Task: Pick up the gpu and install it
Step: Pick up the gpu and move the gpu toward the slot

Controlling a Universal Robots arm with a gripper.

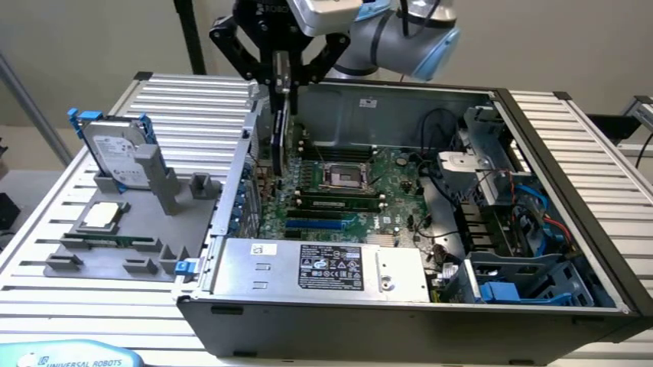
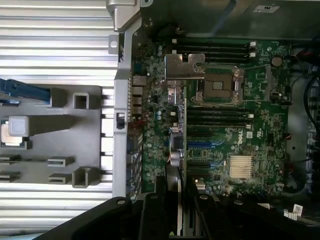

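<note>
Grey slatted metal makes up the table (image 1: 173, 99). On it, at the exterior view's left, lies a grey fixture tray (image 1: 112, 261). A silver hard drive (image 1: 115, 153) on blue rails stands upright in the tray's upper part, and a small square processor chip (image 1: 102, 216) lies flat below it in the frame. Just right of the tray stands the open computer case (image 1: 408, 325), which takes up the middle and right of that view. In the upper middle, the black gripper (image 1: 281, 82) reaches down over the case's left wall. Its fingers (image 2: 161, 205) are closed partway on the top edge of the gpu (image 1: 277, 134), one on each face of the card. The gpu hangs upright and edge-on, just inside that wall, above the left side of the green motherboard (image 1: 347, 187). In the wrist view its silver end bracket (image 2: 182, 67) sits beside the processor socket (image 2: 217, 85), and the card's thin edge runs crosswise to the blue expansion slots. Whether its lower edge touches a slot cannot be told. In the lower middle of the exterior view, a silver power supply (image 1: 316, 267) with a black label lies along the case front. A blue drive caddy (image 1: 500, 290) sits at the lower right.
</note>
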